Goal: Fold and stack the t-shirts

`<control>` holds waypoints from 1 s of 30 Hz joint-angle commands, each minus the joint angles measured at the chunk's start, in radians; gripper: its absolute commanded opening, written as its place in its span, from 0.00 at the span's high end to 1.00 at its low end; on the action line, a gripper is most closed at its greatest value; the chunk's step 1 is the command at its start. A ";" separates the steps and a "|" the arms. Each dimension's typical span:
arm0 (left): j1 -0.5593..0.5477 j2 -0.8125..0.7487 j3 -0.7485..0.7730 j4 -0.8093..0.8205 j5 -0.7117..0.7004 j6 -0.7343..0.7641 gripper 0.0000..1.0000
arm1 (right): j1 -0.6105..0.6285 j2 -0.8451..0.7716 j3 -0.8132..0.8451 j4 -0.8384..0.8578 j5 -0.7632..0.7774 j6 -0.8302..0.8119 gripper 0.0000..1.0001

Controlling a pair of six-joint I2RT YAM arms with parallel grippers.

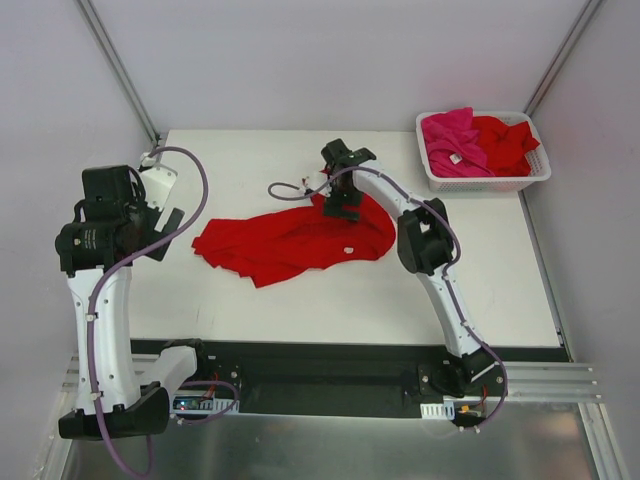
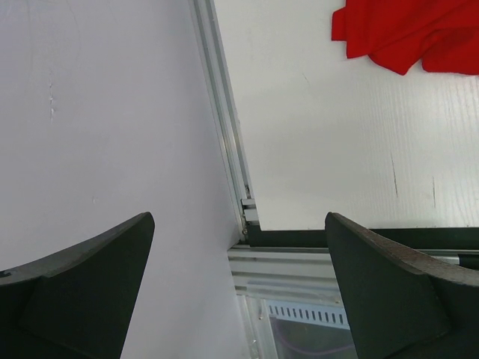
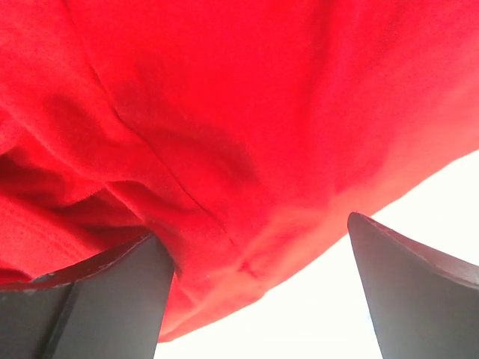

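A crumpled red t-shirt point(image 1: 290, 240) lies in the middle of the white table; its corner shows in the left wrist view point(image 2: 408, 34). My right gripper point(image 1: 340, 205) is open, low over the shirt's far right edge, its jaws straddling the red cloth point(image 3: 224, 149) at the hem, one finger on the cloth. My left gripper point(image 1: 165, 215) is open and empty, raised at the table's left edge, well apart from the shirt. A magenta-pink t-shirt point(image 1: 452, 140) with a small white label and a red t-shirt point(image 1: 505, 140) lie in the white basket point(image 1: 485, 180).
The basket stands at the table's back right corner. A metal frame post point(image 2: 224, 127) runs along the table's left edge by a white wall. A purple cable point(image 1: 290, 192) loops over the table beside the right wrist.
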 commanded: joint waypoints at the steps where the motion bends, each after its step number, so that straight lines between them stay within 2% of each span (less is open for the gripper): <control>1: 0.012 -0.006 0.034 -0.021 -0.022 -0.025 0.01 | 0.009 0.074 -0.046 0.411 0.149 -0.300 0.04; 5: 0.012 0.005 0.044 -0.024 -0.011 -0.031 0.01 | 0.015 0.155 0.040 0.628 0.182 -0.489 0.04; 6: 0.013 0.006 0.048 -0.024 -0.008 -0.033 0.01 | 0.018 0.172 0.042 0.752 0.182 -0.520 0.04; 9: 0.013 0.014 0.054 -0.022 0.009 -0.035 0.01 | 0.026 0.166 0.049 0.923 0.176 -0.549 0.04; 11: 0.012 0.020 0.058 -0.022 0.018 -0.031 0.01 | 0.041 0.118 0.052 0.950 0.213 -0.534 0.04; 14: 0.012 0.029 0.077 -0.021 0.040 -0.024 0.01 | 0.061 -0.065 0.019 0.830 0.259 -0.396 0.04; 16: 0.012 0.035 0.087 -0.022 0.056 -0.024 0.01 | 0.069 -0.176 -0.044 0.676 0.248 -0.268 0.04; 17: 0.010 0.040 0.097 -0.022 0.061 -0.022 0.01 | 0.072 -0.290 -0.059 0.611 0.200 -0.223 0.04; 18: 0.012 0.042 0.099 -0.019 0.073 -0.025 0.01 | 0.072 -0.335 -0.078 0.475 0.166 -0.171 0.04; 20: 0.012 0.046 0.102 -0.021 0.087 -0.025 0.01 | 0.077 -0.449 -0.125 0.327 0.045 -0.057 0.04; 21: 0.010 0.045 0.099 -0.019 0.093 -0.024 0.01 | 0.075 -0.484 -0.145 0.216 0.003 -0.017 0.04; 22: 0.012 0.043 0.094 -0.015 0.102 -0.022 0.01 | 0.071 -0.507 -0.162 0.157 -0.050 0.022 0.02; 23: 0.012 0.040 0.082 -0.009 0.107 -0.021 0.01 | 0.068 -0.546 -0.209 0.099 -0.171 0.035 0.01; 24: 0.012 0.039 0.074 -0.004 0.110 -0.016 0.01 | 0.066 -0.558 -0.237 0.031 -0.202 0.053 0.00; 26: 0.012 0.029 0.048 0.011 0.118 -0.012 0.01 | 0.061 -0.568 -0.314 -0.032 -0.299 0.066 0.14; 28: 0.012 0.028 0.042 0.018 0.118 -0.010 0.01 | 0.061 -0.575 -0.383 -0.054 -0.327 0.069 0.33; 30: 0.010 0.029 0.041 0.019 0.118 -0.007 0.01 | 0.061 -0.572 -0.452 -0.037 -0.351 0.063 0.34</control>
